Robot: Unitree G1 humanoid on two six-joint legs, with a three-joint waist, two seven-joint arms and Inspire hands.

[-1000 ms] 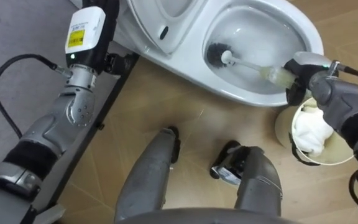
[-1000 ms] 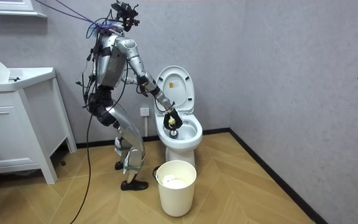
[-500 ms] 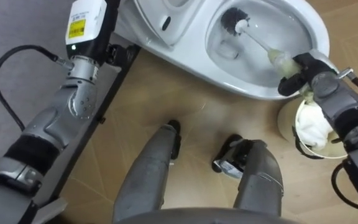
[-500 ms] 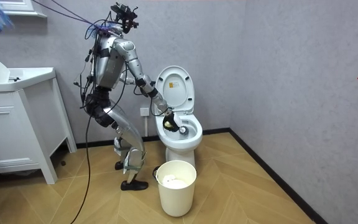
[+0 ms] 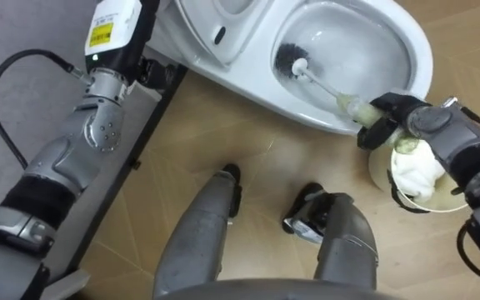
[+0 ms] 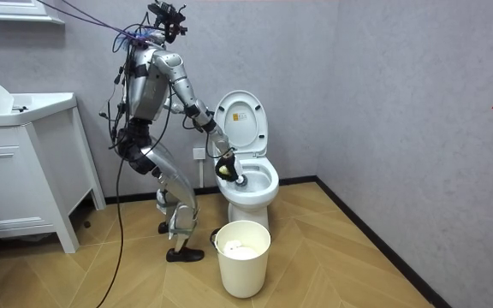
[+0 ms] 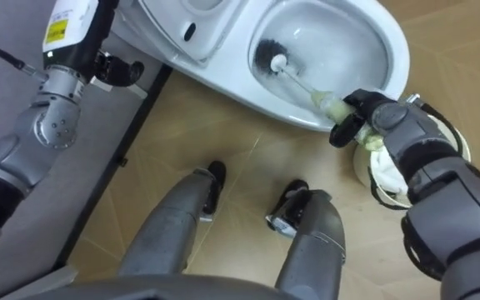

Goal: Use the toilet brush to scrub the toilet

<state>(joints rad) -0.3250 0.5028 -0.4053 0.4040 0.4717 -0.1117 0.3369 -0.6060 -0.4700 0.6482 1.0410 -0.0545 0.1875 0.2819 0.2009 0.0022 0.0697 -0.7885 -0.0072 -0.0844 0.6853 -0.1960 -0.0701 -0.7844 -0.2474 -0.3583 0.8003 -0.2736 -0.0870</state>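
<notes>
Wood floor (image 6: 358, 257), grey wall (image 6: 400, 85): robot stands bent over the toilet (image 5: 419, 58).
Nearest sits a white waste bin (image 6: 243, 261) holding crumpled paper. Just above it, the right hand (image 5: 390, 125) is curled tight round the toilet brush (image 5: 327, 83) handle, with the bristle head down inside the bowl.

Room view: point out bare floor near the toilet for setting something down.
Bare wood floor runs from the bin to the grey wall on the room view's right. Crowded: between toilet and bin, beside the robot's feet; the right hand holds the brush in the bowl.
</notes>
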